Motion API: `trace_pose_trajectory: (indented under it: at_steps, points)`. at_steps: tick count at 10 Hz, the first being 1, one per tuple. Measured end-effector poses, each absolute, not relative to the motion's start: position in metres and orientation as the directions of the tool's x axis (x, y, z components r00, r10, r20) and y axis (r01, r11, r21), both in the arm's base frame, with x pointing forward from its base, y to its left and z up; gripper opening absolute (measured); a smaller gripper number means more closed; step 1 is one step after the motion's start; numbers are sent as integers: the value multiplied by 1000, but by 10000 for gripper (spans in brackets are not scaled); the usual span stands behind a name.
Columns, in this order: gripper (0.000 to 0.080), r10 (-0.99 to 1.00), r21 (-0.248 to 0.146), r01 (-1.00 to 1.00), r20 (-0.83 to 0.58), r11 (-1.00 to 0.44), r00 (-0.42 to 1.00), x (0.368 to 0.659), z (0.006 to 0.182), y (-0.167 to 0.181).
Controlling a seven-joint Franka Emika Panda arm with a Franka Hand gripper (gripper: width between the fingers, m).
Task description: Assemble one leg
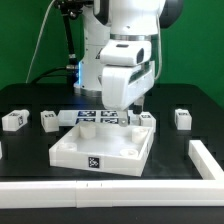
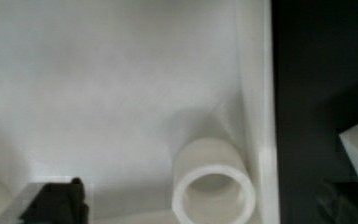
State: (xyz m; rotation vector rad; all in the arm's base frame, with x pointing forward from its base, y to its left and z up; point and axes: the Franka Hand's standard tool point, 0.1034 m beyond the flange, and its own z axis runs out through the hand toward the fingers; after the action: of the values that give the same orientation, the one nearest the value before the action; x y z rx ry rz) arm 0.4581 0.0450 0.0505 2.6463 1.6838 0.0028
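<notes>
In the exterior view the white arm (image 1: 120, 50) reaches down over the far right part of the tray (image 1: 62, 150), which sits mid-tabletop (image 1: 30, 100). The gripper (image 1: 128, 110) hangs low there, just above or at the tray's rim; the jaws are parted. The marker board (image 1: 92, 118) lies just beyond the tray. The legs stand loose in a row at about the same depth: one leg (image 1: 12, 120) at the exterior view's far left, a second leg (image 1: 48, 120) nearer the tray, a third leg (image 1: 148, 118) just beside the gripper on the exterior view's right, and a fourth leg (image 1: 182, 118) further right. None is in the jaws.

In the wrist view the tray's white floor fills most of the picture, with a round hole (image 2: 211, 192) by its rim. Two dark fingertips show, and nothing is seen gripped. The dark tabletop lies past the rim.
</notes>
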Motion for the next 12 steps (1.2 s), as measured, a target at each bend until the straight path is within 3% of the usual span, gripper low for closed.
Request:
trace_pose_trajectory:
  at_steps: [3,5,10,12]
  points:
    - [650,907,3,907,-2,-422,422,457,48,44]
    - [650,936,12,936,22,-352,352,445,23,33]
    - [650,931,-13,931,18,-365,365,436,7,30]
    - [369,931,-13,931,18,-365,365,437,7,30]
